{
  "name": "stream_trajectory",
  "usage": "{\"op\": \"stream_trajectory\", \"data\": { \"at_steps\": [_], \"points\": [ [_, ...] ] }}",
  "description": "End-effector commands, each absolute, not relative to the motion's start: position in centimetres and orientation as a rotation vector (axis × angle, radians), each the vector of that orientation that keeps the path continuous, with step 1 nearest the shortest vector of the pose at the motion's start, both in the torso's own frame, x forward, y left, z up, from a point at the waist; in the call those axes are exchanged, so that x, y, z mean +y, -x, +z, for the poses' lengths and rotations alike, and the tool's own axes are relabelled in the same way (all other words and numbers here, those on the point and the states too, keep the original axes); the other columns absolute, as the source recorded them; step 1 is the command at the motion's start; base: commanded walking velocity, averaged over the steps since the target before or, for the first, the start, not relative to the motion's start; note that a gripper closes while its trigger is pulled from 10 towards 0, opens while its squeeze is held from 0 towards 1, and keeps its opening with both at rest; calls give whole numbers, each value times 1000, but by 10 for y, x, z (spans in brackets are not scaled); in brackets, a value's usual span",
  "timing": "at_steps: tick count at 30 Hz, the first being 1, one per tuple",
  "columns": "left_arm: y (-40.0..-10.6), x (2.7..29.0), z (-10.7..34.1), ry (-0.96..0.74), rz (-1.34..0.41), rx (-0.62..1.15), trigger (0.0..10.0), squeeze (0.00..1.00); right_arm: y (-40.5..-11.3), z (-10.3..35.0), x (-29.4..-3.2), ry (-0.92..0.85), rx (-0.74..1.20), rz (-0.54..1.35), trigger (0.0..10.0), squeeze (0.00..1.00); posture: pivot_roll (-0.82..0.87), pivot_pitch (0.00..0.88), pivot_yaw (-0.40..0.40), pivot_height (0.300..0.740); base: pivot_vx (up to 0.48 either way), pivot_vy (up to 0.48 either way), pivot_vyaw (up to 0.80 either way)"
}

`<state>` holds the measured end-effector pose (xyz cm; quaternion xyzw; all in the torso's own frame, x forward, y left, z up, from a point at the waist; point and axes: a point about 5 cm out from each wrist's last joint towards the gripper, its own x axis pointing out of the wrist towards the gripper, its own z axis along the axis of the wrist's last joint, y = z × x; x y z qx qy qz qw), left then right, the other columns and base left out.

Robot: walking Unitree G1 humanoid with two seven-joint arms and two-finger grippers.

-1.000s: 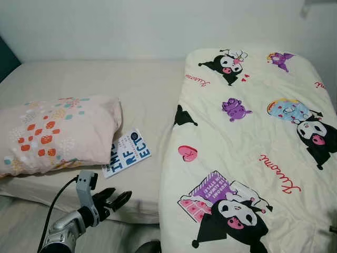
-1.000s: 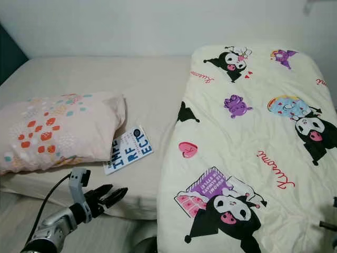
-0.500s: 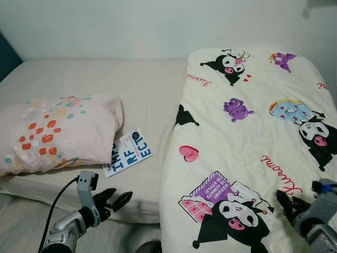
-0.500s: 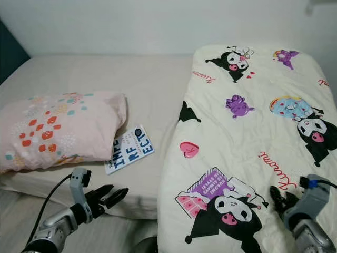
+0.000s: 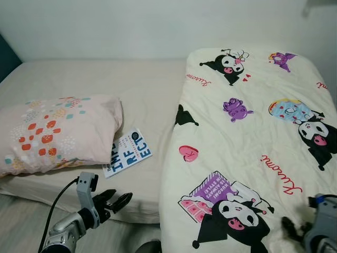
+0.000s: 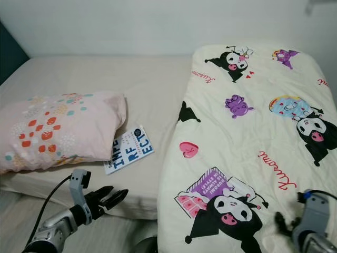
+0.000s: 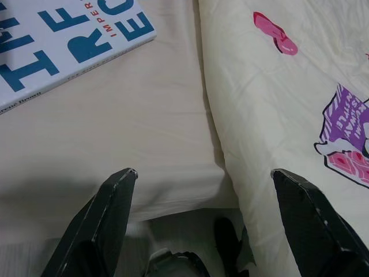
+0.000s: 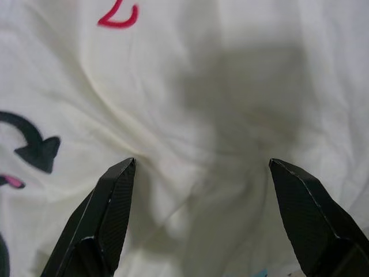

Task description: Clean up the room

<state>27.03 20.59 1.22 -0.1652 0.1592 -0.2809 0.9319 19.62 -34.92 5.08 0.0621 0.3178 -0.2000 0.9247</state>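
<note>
I am standing at the long edge of the bed (image 5: 142, 89), and I place everything else against it. My left gripper (image 5: 117, 201) hangs just off the near edge of the bed, below the book (image 5: 127, 152), with its fingers (image 7: 109, 213) spread wide and nothing between them. In my left wrist view the gap between them frames bare sheet, the corner of the book and the edge of the quilt (image 5: 247, 142).

My right gripper (image 6: 284, 224) is low over the near end of the quilt, beside the big black-and-white cartoon figure printed there. Its fingers (image 8: 106, 216) are wide apart too, holding nothing; in my right wrist view they hover just above wrinkled cream cloth that carries a red stroke and a black shape. I cannot tell whether the tips touch the cloth.

The quilt, cream with cartoon prints, covers the right half of the bed from the wall end to the near edge. The pillow (image 5: 55, 134), pink with orange and teal dots, lies on the left half of the bed near its front edge. The book, white with blue letters, lies flat on the sheet between pillow and quilt, one corner tucked under the pillow.
</note>
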Motion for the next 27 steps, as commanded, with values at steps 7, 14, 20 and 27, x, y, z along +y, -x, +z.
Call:
{"op": "stream_trajectory", "data": {
  "at_steps": [7,14,20,27],
  "points": [
    [-261,213,5,337,-565,362,10000,0,-197,33,-345,-140,669,-399,10000,0,-112,233,165,626,0,0,0],
    [-261,224,10,316,-552,350,10000,0,-179,4,-348,-135,863,-502,10000,0,-88,239,165,626,0,0,0],
    [-260,227,10,306,-543,348,10000,0,-193,9,-348,-133,721,-523,0,0,-84,236,169,626,0,0,0],
    [-263,227,12,301,-543,339,10000,0,-204,19,-351,-99,631,-513,0,0,-85,231,169,626,0,0,0]
  ]
}}
